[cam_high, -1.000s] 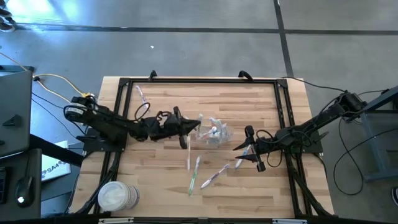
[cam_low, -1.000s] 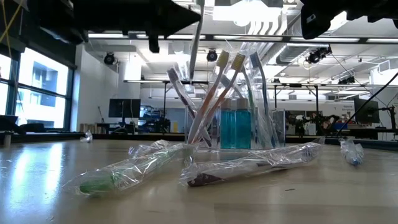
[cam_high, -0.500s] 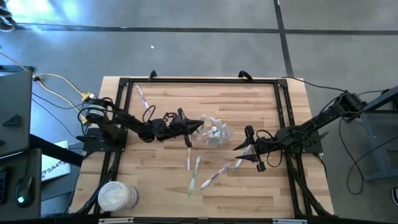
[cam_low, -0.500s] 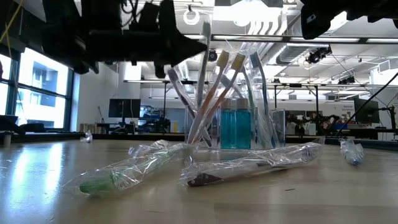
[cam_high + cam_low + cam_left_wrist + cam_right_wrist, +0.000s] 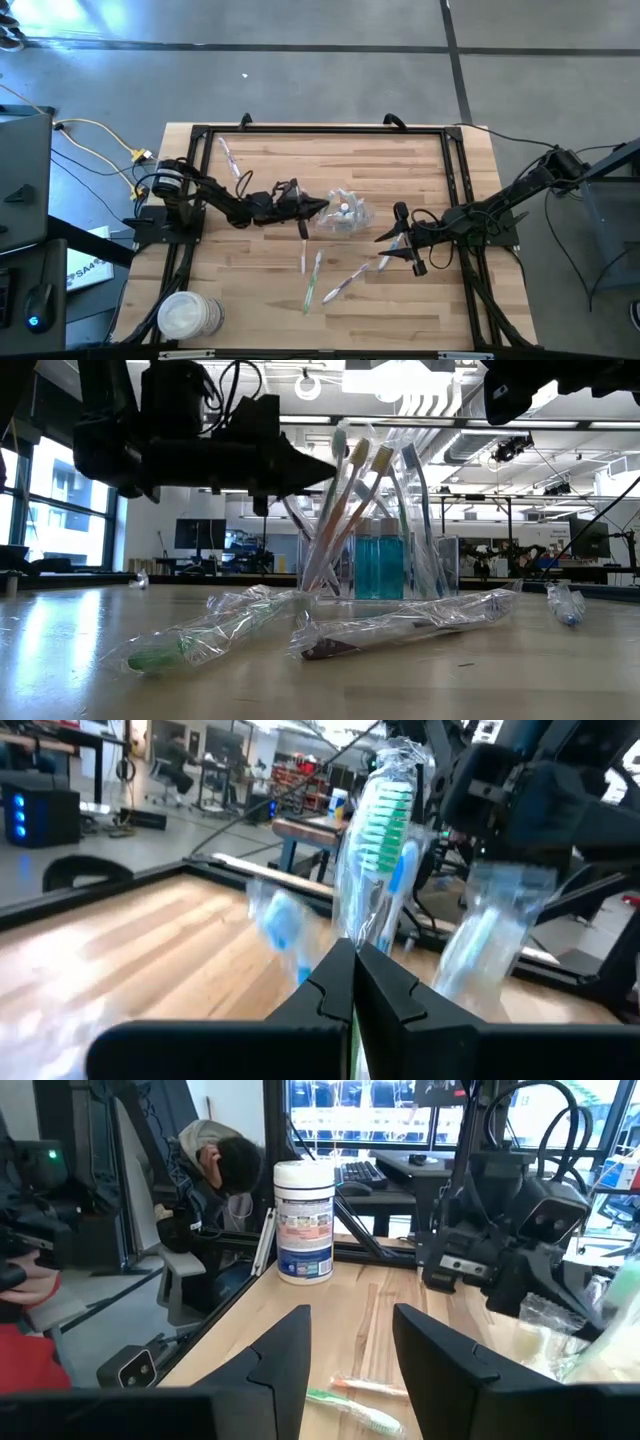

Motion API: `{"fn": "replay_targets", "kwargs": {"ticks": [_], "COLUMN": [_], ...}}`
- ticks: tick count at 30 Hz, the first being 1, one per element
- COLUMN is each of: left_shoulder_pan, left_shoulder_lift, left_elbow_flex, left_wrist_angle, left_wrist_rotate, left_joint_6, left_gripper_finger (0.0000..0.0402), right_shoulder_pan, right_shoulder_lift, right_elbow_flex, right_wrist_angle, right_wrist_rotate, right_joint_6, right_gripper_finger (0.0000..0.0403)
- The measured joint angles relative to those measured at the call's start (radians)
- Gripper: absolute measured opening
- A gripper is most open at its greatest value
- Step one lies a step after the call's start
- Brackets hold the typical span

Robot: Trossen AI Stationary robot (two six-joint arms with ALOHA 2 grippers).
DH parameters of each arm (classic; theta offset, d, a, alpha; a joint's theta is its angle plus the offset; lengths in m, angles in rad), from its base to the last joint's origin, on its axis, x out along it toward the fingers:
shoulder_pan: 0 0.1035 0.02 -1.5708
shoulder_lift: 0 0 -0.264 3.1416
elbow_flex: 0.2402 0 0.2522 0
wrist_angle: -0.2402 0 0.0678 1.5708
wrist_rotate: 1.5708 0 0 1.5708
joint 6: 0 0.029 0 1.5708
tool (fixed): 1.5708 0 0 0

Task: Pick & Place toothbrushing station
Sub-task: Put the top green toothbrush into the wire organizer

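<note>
We see the left gripper (image 5: 318, 208) reaching in from the left side of the table (image 5: 260, 300), its fingers pressed together on a wrapped toothbrush (image 5: 378, 850) with green bristles, which stands up between the fingertips in the left wrist view. From above, this gripper sits just beside the small transparent container (image 5: 345, 212) near the middle of the table, and in the low view its dark tip (image 5: 325, 463) hangs next to the upper ends of the brushes already standing in that container (image 5: 380, 565). Those standing toothbrushes (image 5: 352, 510) lean at different angles, with blue liquid bottles (image 5: 378, 565) visible behind them. The right gripper (image 5: 408, 252) waits over the right part of the table, its fingers (image 5: 285, 1355) partly apart with nothing between them. Several wrapped toothbrushes (image 5: 318, 278) lie loose on the wood in front of the container, two of them close to the low camera in crinkled plastic (image 5: 205, 628). One more brush (image 5: 227, 155) lies near the far left edge. A white canister of wipes (image 5: 186, 316) stands at the near left corner, and a person (image 5: 225, 1165) sits beyond the table in the right wrist view
</note>
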Motion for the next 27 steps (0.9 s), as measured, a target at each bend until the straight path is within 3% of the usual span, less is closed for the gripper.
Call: {"fn": "replay_targets", "kwargs": {"ticks": [11,17,27], "left_shoulder_pan": [-0.007,-0.029,-0.028], "left_shoulder_lift": [0.003,0.002,0.0], "left_elbow_flex": [-0.135,-0.134,-0.128], "left_wrist_angle": [0.105,0.085,0.046], "left_wrist_rotate": [-0.011,0.076,0.085], "left_joint_6": [-0.034,0.005,0.004], "left_gripper_finger": [0.0,0.0,0.0], "right_shoulder_pan": [0.0,0.0,0.0], "right_shoulder_lift": [0.0,0.0,0.0], "right_elbow_flex": [0.0,0.0,0.0], "right_wrist_angle": [0.0,0.0,0.0], "right_wrist_rotate": [0.0,0.003,0.004], "right_joint_6": [0.0,0.0,0.0], "right_gripper_finger": [0.0136,0.0136,0.0136]}}
